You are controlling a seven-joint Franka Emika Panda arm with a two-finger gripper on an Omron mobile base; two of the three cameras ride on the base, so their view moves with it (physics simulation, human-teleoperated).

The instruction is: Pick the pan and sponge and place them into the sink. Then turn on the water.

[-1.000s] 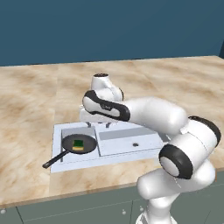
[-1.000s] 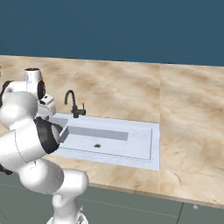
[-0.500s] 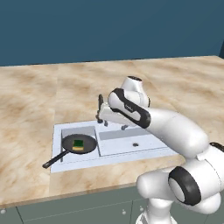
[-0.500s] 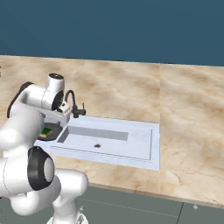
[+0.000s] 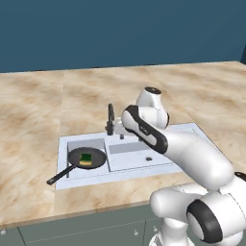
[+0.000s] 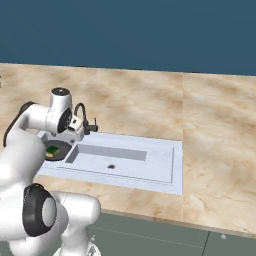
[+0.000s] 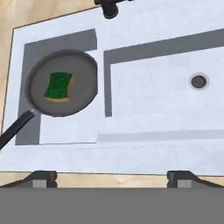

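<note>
The black pan (image 5: 86,157) lies in the small basin of the pale sink (image 5: 120,178), its long handle (image 5: 60,175) reaching out over the rim to the front left. The green and yellow sponge (image 5: 86,159) rests flat inside the pan. From the hand, I look down on the pan (image 7: 61,83), the sponge (image 7: 58,86) and the sink (image 7: 131,157). My gripper (image 7: 113,178) is open and empty, hovering above the sink's near rim, close to the black faucet (image 5: 110,119). No water shows at the faucet.
The longer basin (image 7: 166,96) with its round drain (image 7: 199,81) lies beside the pan. The faucet (image 6: 82,117) stands at the sink's back rim, right by my hand. Marbled counter (image 5: 38,110) surrounds the sink, ending at a front edge above grey cabinets.
My arm has swung from above the small basin toward the faucet and the sink's middle. Pan and sponge have stayed in the small basin. The jaws have stayed open.
</note>
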